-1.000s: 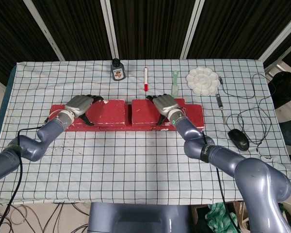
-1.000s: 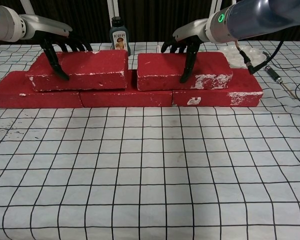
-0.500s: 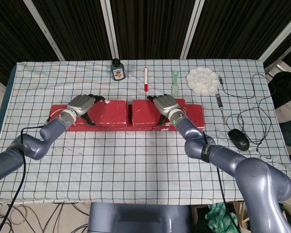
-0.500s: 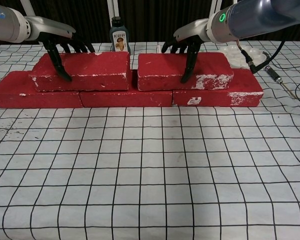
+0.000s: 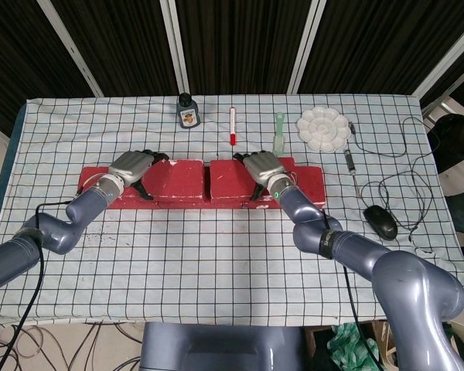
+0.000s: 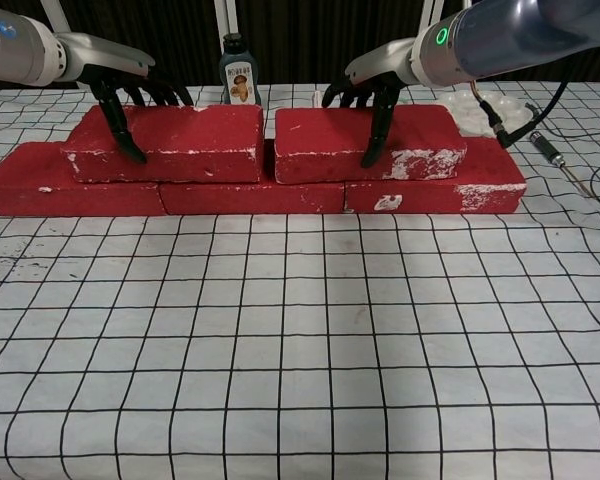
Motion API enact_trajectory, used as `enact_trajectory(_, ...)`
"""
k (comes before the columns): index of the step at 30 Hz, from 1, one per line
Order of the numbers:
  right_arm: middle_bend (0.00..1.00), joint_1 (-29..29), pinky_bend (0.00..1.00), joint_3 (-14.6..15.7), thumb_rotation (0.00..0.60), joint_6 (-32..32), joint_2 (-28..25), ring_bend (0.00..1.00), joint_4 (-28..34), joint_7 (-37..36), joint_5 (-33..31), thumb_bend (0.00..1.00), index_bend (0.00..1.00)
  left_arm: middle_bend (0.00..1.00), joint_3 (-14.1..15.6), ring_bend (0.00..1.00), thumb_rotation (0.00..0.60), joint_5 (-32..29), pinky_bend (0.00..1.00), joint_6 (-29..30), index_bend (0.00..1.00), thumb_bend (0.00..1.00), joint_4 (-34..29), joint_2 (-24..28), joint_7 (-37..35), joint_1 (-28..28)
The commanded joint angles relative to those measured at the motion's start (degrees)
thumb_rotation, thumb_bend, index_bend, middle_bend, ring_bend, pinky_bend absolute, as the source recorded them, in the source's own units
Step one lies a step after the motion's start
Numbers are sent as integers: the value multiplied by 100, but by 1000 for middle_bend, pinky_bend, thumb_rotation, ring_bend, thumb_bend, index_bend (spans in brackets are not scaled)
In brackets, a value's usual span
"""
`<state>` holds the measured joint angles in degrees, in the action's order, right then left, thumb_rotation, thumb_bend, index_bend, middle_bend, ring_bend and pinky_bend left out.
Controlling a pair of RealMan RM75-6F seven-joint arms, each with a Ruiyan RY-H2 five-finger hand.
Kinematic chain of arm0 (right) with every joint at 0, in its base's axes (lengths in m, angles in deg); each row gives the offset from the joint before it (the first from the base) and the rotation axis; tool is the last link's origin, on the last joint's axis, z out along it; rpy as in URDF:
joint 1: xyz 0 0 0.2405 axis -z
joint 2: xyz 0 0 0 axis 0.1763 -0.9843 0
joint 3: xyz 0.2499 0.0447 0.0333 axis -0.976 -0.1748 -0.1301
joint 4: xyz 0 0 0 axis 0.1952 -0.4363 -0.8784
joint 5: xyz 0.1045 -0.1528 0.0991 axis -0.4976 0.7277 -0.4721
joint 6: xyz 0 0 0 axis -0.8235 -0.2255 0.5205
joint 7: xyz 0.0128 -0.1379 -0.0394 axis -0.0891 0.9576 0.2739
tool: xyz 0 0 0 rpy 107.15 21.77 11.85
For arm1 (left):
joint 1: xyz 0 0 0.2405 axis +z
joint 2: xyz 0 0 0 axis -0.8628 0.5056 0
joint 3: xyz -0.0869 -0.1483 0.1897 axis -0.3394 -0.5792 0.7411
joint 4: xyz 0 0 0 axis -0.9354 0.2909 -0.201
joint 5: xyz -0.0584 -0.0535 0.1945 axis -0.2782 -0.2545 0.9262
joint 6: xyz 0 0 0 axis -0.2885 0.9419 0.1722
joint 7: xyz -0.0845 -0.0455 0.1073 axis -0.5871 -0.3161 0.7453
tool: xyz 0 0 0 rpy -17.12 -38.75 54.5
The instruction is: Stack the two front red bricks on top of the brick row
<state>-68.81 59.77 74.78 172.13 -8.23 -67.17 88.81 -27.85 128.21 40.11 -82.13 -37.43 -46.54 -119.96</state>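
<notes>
A row of three red bricks (image 6: 250, 195) lies across the checked cloth. Two more red bricks rest on top of it. My left hand (image 6: 120, 92) grips the left top brick (image 6: 195, 140), thumb down its front face and fingers over its back edge. My right hand (image 6: 372, 92) holds the right top brick (image 6: 320, 140) the same way, near its middle. A narrow gap separates the two top bricks. From the head view, the left hand (image 5: 131, 165) and right hand (image 5: 261, 166) sit on the left top brick (image 5: 178, 178) and right top brick (image 5: 228, 179).
Behind the bricks stand a dark ink bottle (image 5: 187, 110), a red marker (image 5: 232, 124), a green tube (image 5: 278, 133) and a white palette (image 5: 323, 128). A pen (image 5: 349, 158), a mouse (image 5: 380, 222) and cables lie at the right.
The left hand has slid the left top brick slightly to the right, narrowing the gap to the right top brick. The right hand and its brick have barely moved.
</notes>
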Motion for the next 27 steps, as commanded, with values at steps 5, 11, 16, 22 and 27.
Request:
enact_trajectory(5,103,-64,153,76,600,50,3,77,28,56,-141,38,23,163,20,83,600,-78,172,8,139,44,-68,44,60,-26)
enact_trajectory(11,52,-130,153,169,600,62,-35,63,99,125,-282,34,9,162,38,83,600,-166,172,14,138,44,-82,51,112,-50)
enact_trajectory(16,35,-180,153,229,600,97,-45,51,142,166,-390,30,0,162,66,82,600,-233,171,14,138,44,-71,44,159,-62)
enact_trajectory(22,19,-224,153,281,600,159,-60,48,198,212,-503,27,0,161,88,82,600,-299,171,19,136,43,-57,19,204,-79)
enact_trajectory(27,6,-250,153,299,600,199,-73,33,242,238,-566,21,0,160,98,82,600,-327,171,42,135,42,-57,8,234,-87)
